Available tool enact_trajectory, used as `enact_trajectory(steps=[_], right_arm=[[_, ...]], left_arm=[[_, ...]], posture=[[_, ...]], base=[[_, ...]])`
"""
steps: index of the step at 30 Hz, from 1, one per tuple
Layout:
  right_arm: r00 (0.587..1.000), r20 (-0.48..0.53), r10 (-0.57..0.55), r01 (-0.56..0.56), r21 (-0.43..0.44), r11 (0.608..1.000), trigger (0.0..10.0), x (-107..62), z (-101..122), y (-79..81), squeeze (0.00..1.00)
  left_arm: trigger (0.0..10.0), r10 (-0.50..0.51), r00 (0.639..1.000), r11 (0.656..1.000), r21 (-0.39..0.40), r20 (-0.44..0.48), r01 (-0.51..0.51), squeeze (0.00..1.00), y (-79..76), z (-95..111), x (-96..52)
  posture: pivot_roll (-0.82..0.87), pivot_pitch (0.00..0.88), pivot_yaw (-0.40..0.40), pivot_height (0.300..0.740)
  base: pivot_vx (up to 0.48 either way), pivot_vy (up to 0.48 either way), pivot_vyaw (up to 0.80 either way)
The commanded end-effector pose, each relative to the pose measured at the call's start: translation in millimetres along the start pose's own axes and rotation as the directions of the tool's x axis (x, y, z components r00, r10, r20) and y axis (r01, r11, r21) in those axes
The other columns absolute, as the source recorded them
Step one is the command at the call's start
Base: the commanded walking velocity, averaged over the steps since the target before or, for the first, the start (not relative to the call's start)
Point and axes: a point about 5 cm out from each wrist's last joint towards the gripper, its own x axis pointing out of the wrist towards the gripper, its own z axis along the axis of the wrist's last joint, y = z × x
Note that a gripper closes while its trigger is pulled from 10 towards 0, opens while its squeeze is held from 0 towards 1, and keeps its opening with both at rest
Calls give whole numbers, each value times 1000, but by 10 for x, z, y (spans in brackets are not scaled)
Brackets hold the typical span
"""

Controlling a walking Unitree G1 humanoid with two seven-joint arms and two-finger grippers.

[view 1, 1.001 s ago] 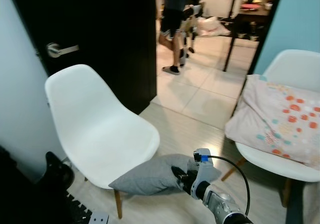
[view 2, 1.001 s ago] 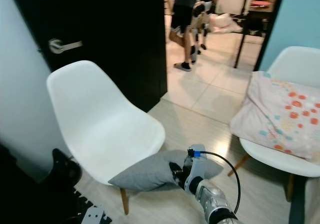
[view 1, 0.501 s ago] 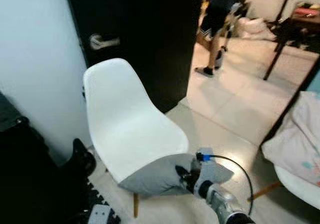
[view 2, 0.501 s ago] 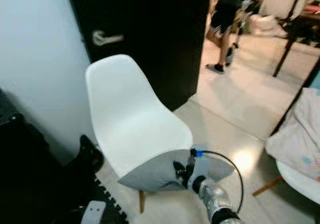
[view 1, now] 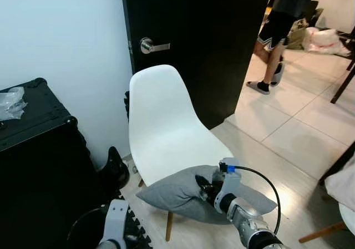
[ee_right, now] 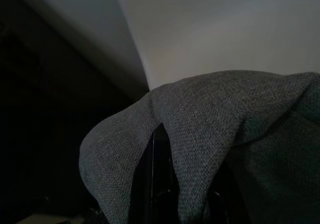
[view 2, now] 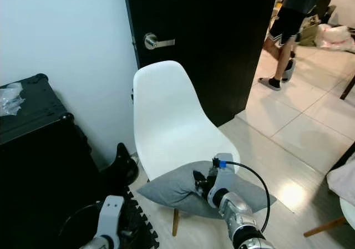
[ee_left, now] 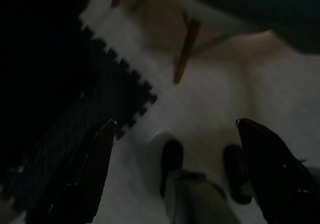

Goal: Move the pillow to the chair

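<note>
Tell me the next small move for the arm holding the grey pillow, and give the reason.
Probably carry it a bit further forward over the seat, then let go. The right gripper is shut on the grey pillow, which rests only on the front edge of the white chair, with much of it hanging off the front. Released here, it may slide to the floor. The left gripper hangs idle.

Right gripper (view 1: 204, 189) pinches the grey pillow (view 1: 175, 191) at its middle; left gripper (ee_left: 175, 134) hangs spread, idle.
</note>
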Motion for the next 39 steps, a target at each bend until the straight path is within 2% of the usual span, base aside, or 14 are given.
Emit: enact_trajectory(steps=[1, 12, 24, 27, 31, 37, 39], right_arm=[[991, 128, 44, -36, -58, 998, 10000, 89, 314, 71, 0], [990, 123, 62, -55, -64, 996, 10000, 94, 287, 105, 0], [989, 121, 82, -75, -64, 995, 10000, 114, 294, 140, 0], [989, 122, 86, -79, -64, 995, 10000, 118, 292, 153, 0], [988, 125, 93, -86, -61, 994, 10000, 122, 293, 166, 0], [986, 129, 108, -101, -60, 993, 10000, 140, 292, 208, 0], [985, 124, 118, -108, -89, 990, 10000, 145, 291, 230, 0]], left_arm=[[10000, -1, 1000, 1000, -15, 8, 1, 0, -8, 9, 3], [10000, -31, 1000, 999, -15, -3, 31, 0, -90, -53, -5], [10000, -43, 999, 999, -7, 32, 43, 0, -130, 57, 31], [10000, -35, 999, 999, -18, 39, 36, 0, -137, 76, 38], [10000, -61, 998, 998, 11, 36, 61, 0, -178, 86, 46], [10000, -70, 997, 997, 17, 34, 69, 0, -208, 77, 46], [10000, -72, 997, 997, 16, 36, 71, 0, -217, 78, 47]], posture=[[23, 0, -38, 740], [16, 0, -36, 740], [20, 0, -38, 740], [17, 0, -36, 740], [18, 0, -36, 740], [18, 0, -32, 740], [18, 0, -31, 740]], base=[[326, 0, 0], [321, 0, 0], [285, 0, 0], [0, 0, 0], [0, 0, 0], [0, -474, 0], [0, -472, 0]])
